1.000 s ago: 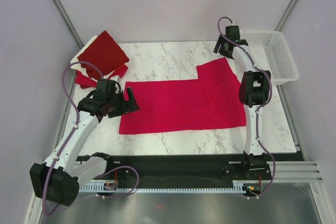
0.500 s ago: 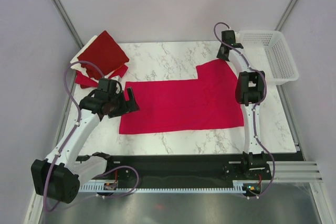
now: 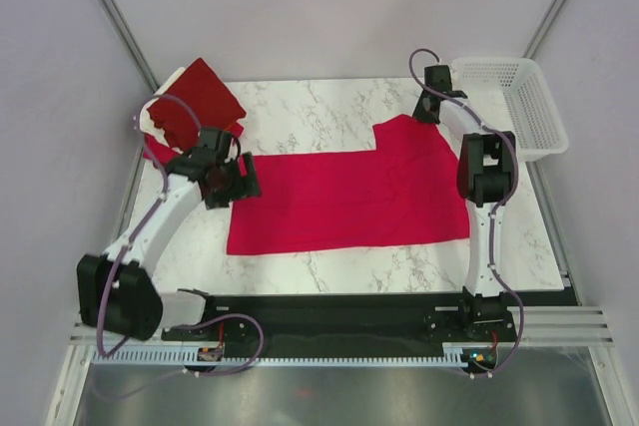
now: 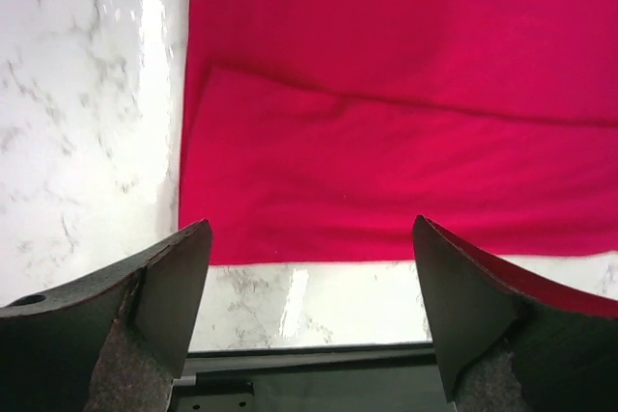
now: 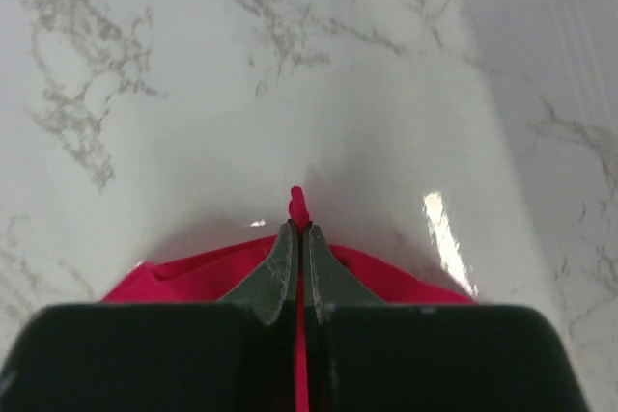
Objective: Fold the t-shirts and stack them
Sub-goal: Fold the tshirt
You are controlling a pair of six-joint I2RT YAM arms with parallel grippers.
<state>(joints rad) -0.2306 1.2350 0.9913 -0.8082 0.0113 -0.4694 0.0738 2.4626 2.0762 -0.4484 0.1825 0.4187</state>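
Cloth covers the middle of your bench (image 3: 319, 107): the crimson shirt (image 3: 349, 197) lies flat and spread wide, its long lower edge running along the near edge of the bench and a squared-off flap reaching toward the far right corner. Your right gripper (image 5: 300, 231) sits at the tip of that flap, on the far side of the shirt, with its jaws pressed together on a small pinch of the crimson fabric. From the right wrist you can see a little nub of cloth poking out past the fingertips and the shirt bunching into a low ridge on either side of them, with bare marble beyond. Your left gripper (image 4: 309, 229) hangs over the left end of the same shirt, jaws wide apart and holding nothing. Between its fingers (image 4: 164, 287) you look down on the shirt's left edge, a soft crease running across the fabric, and a strip of marble at the near edge. Those fingers do not touch the cloth. At the far left corner of the bench a folded dark red shirt (image 3: 200, 95) lies on top of a pile, with a cream shirt (image 3: 165, 85) showing along its edge and a red shirt (image 3: 157, 153) lower down, partly hidden by the left arm. A white basket (image 3: 544, 97) stands at the far right corner, near the right gripper but apart from it.
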